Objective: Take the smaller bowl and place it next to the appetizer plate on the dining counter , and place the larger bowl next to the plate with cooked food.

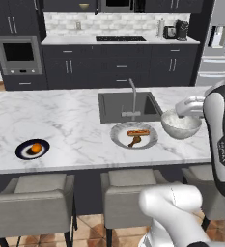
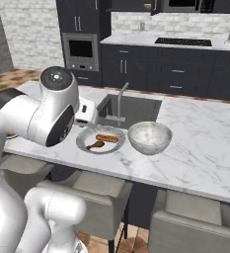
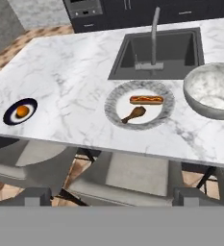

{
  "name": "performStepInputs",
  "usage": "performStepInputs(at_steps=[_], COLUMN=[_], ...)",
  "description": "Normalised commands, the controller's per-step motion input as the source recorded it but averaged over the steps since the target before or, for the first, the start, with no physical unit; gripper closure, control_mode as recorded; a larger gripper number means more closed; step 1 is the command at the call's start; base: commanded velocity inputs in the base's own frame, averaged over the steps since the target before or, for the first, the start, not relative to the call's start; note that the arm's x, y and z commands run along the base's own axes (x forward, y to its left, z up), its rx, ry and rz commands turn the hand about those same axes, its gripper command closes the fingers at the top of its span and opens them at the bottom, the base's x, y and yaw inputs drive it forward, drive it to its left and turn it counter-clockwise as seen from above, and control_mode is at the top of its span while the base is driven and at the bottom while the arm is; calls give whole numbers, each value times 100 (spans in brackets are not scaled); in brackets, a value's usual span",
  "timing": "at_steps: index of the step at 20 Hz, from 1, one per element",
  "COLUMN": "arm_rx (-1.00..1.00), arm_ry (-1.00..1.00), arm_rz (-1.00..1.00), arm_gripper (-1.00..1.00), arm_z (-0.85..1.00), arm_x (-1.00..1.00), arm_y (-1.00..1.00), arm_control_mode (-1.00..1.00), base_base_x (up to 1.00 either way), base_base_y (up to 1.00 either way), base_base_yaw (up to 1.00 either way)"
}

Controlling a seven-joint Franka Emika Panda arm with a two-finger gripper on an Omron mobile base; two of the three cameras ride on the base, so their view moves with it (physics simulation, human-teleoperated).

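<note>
You had the larger bowl point(image 1: 181, 124) already sitting on the desk point(image 1: 75, 120) just beside the plate with cooked food point(image 1: 133, 135), on the plate's side away from the appetizer plate point(image 1: 32, 149), so that half looked done. The smaller bowl was left to fetch. The larger bowl was empty; the plate held a sausage and a brown drumstick, the appetizer plate an orange morsel. Your pincer point(image 3: 111, 194) stood apart, holding nothing.

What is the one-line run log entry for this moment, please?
gripper: open, holding nothing | larger bowl: beside plate with cooked food | appetizer plate: alone
</note>
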Motion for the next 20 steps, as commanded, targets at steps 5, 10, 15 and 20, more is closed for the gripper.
performStepInputs(at_steps=[5, 10, 15, 20], arm_rx=[-7, -2, 0, 0], arm_ry=[16, 3, 0, 0], arm_rz=[6, 0, 0, 0], arm_gripper=[-100, -100, -100, -100], arm_z=[-4, -3, 0, 0], arm_x=[-25, -8, 0, 0], arm_y=[18, 5, 0, 0], arm_control_mode=[-100, 100, 100, 100], base_base_x=[0, -40, -60, -1], base_base_y=[0, 24, 56, 94], base_base_yaw=[0, 0, 0, 0])
